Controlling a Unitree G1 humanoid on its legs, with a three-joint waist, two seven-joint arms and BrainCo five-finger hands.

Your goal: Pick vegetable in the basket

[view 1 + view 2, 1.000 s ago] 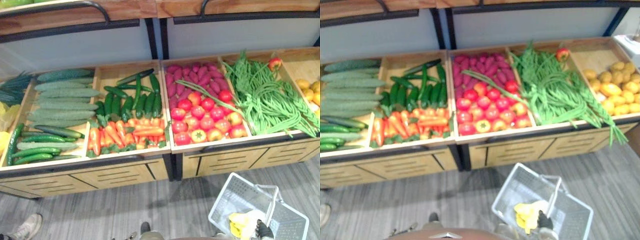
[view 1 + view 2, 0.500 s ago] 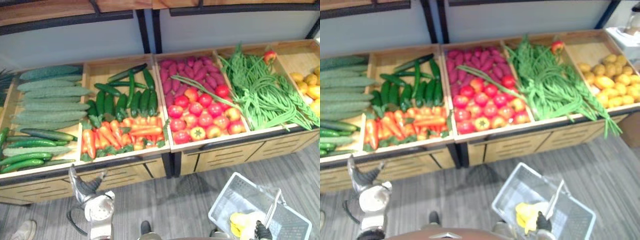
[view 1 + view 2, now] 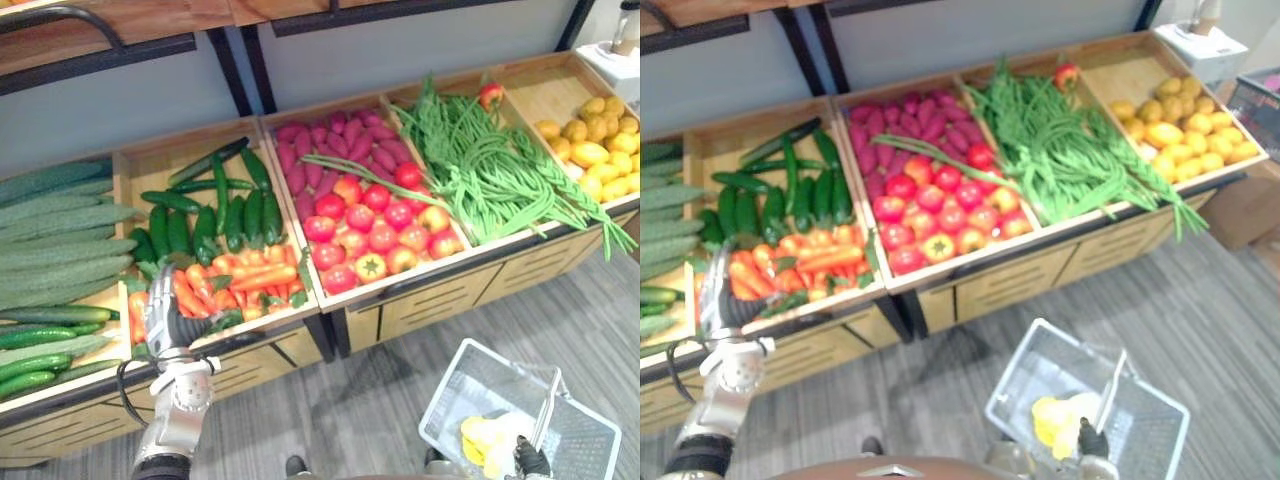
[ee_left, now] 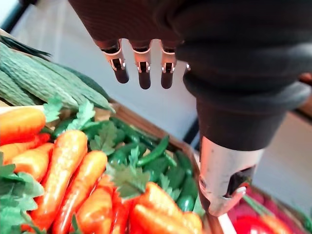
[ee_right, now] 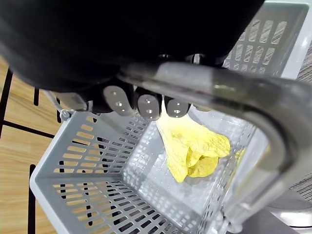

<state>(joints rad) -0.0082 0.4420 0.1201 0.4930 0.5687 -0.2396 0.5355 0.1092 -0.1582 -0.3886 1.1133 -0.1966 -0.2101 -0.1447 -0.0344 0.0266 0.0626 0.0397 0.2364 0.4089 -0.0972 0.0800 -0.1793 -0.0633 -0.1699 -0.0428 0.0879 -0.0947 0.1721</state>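
Basket of pale grey perforated plastic point(image 3: 455, 385) hangs low at robot's R side by its grey metal handle point(image 5: 219, 87), R hand point(image 5: 141, 105) curled round that bar, prob. to keep it ready for a drop-in; 1 yellow crumpled item point(image 5: 192, 148) lies inside. L hand point(image 3: 160, 312) is empty, fingers straight, thumb spread apart, poised over the orange carrots w/ green leafy tops point(image 4: 73, 165) at the front of the wooden display bin point(image 3: 145, 165), no contact. Looks like a grab approach. Carrots sit just below the fingertips; basket is well apart to the R.
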